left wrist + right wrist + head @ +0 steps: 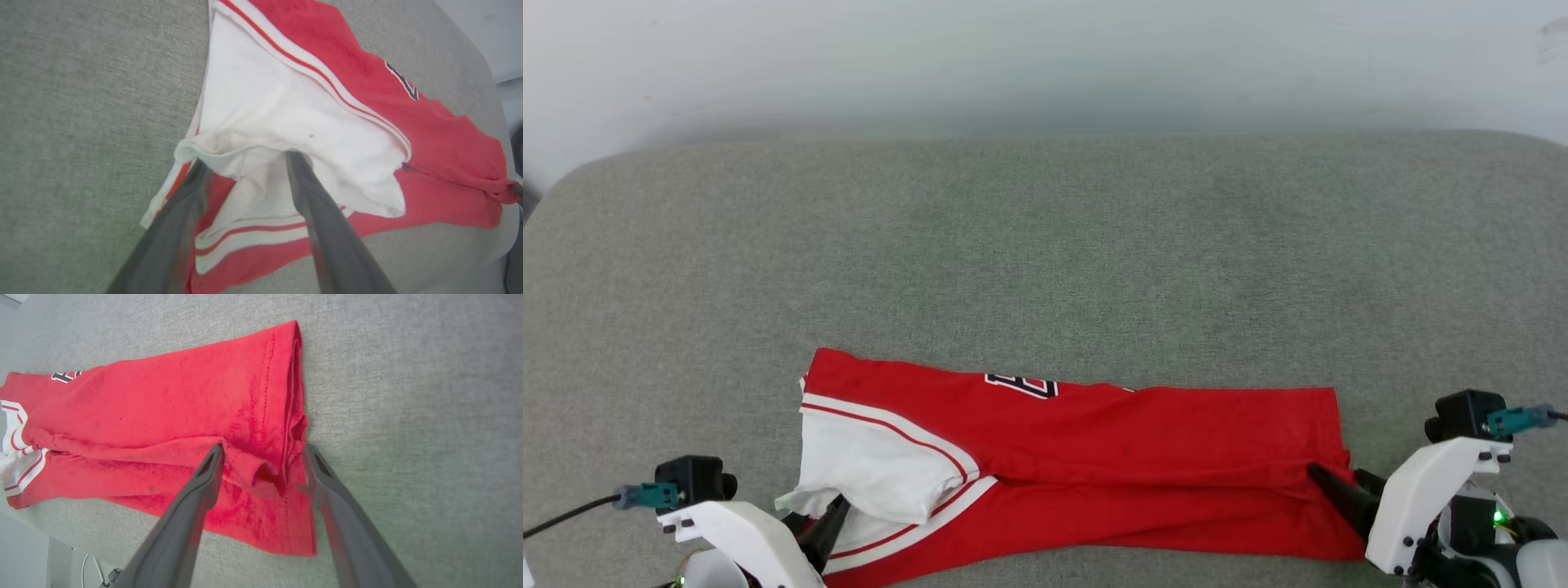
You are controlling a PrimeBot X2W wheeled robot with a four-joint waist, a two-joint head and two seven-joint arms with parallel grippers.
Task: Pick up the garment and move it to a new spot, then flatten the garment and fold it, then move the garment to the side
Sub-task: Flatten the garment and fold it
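left gripper: fingers spread, one tip on each side of the raised edge of the white sleeve; the cloth lies between the tips and is not pinched. striped trim runs under the fingers

right gripper: fingers spread, astride a small raised fold at the red hem; the tips stand just beside the fold, with a gap on each side

garment: lies as a long band across the near part of the surface, folded lengthwise, with the sleeve end at the robot's left and the hem end at its right. the upper layer is lapped over the lower one, leaving a crease along the length. the black-and-white mark shows partly at the far fold edge. the near edge of the garment is close to the near edge of the surface

surface: a wide grey-green fabric cushion with rounded far corners and a fine woven texture. beyond it stands a pale wall. in the right wrist view a cable lies on the pale floor below the cushion edge
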